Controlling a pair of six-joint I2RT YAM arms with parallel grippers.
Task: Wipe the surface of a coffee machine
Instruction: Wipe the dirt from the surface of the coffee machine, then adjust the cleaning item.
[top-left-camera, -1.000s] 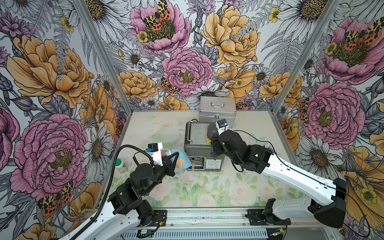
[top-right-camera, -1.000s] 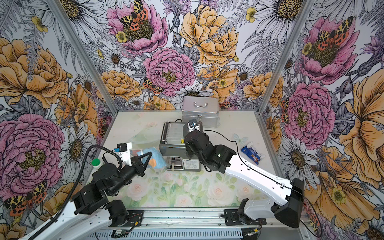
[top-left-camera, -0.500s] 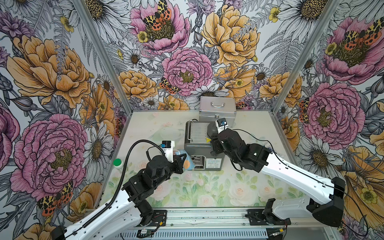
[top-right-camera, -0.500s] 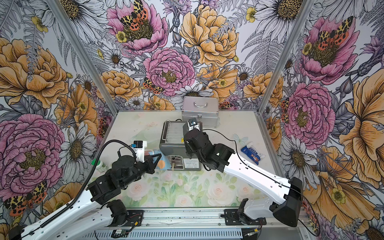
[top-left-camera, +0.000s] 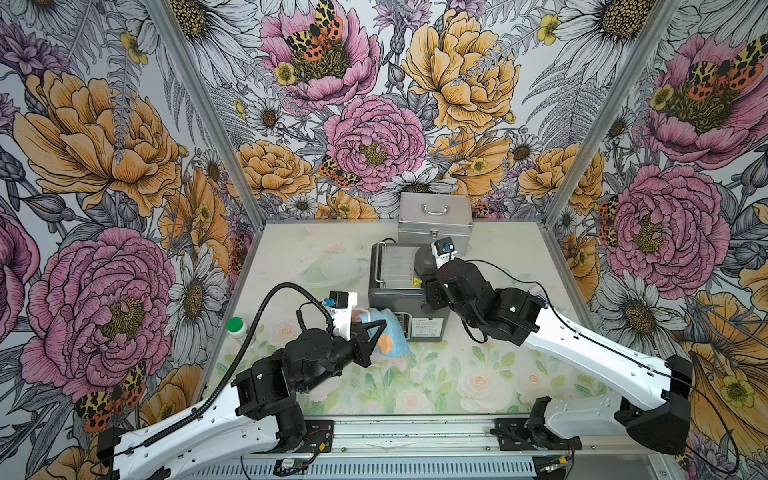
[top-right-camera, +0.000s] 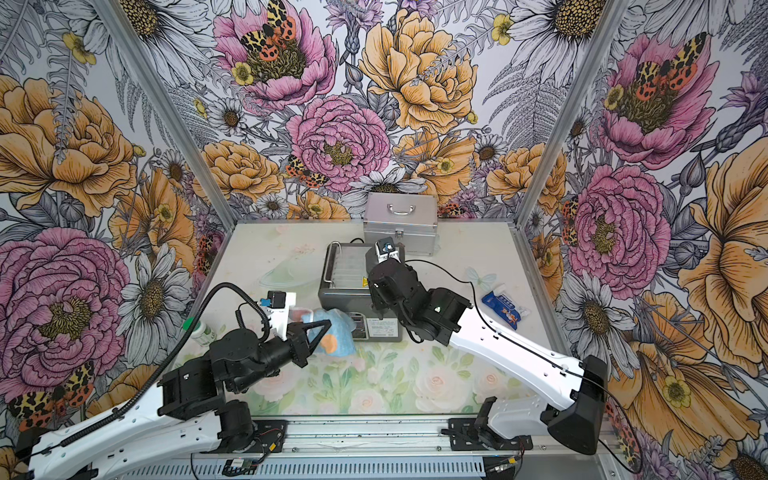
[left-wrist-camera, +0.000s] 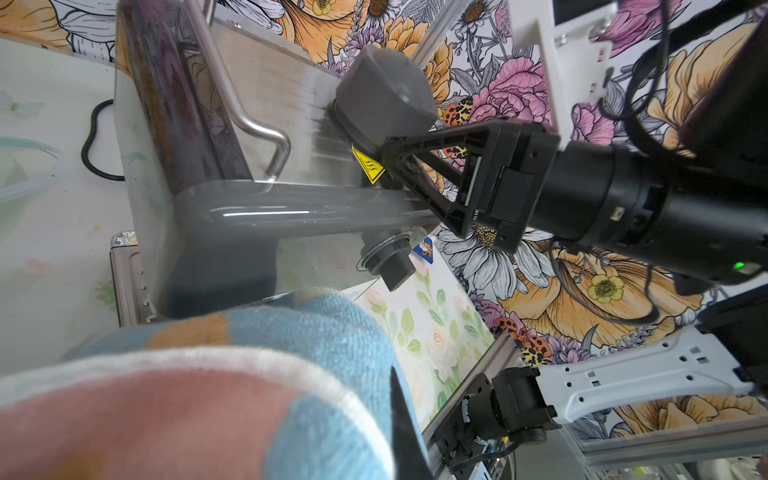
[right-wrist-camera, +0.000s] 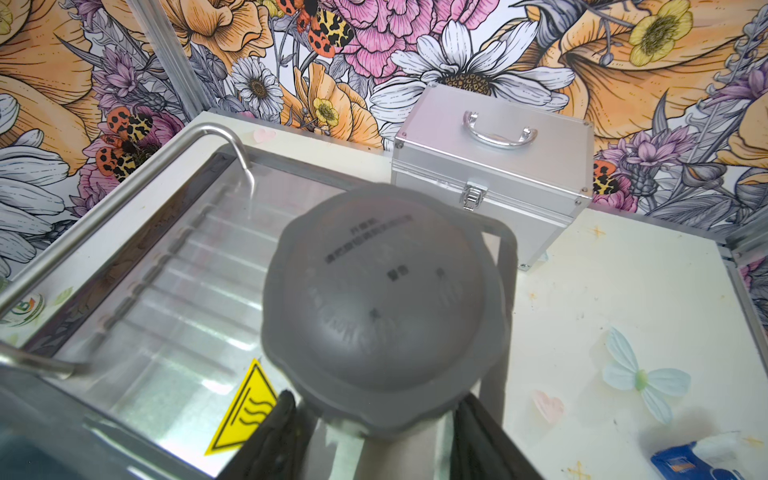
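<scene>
Where containers are concerned, the silver case (top-left-camera: 434, 216) stands with its lid down and its latch fastened at the back wall, just behind the coffee machine (top-left-camera: 395, 286), and its contents cannot be seen. A white bottle (top-left-camera: 237, 328) with a green top stands capped near the left edge of the bench (top-left-camera: 498, 374). The coffee machine sits mid-bench, front towards the arms' rail, ribbed tray and grey cap (right-wrist-camera: 382, 291) uppermost, with a black cord (left-wrist-camera: 89, 145) trailing behind it. The left pincer (top-left-camera: 379, 332) is clenched on a blue cloth (top-left-camera: 397, 332) with orange and pink patches, and the cloth lies against the left part of the machine's front. The right pincer (right-wrist-camera: 376, 428) is set around the cap, a finger against either side of its base, still part open. Compared with a second ago, the left arm has moved inward and back towards the rail: the cloth was then beside the machine's left flank and is now across its front. The right arm has barely shifted and remains at the cap. Open bench lies in front of the machine between the two arms, and to its right as far as a blue packet (top-right-camera: 503, 309) near the right wall. The left arm's cable arches over the strip between bottle and machine.
</scene>
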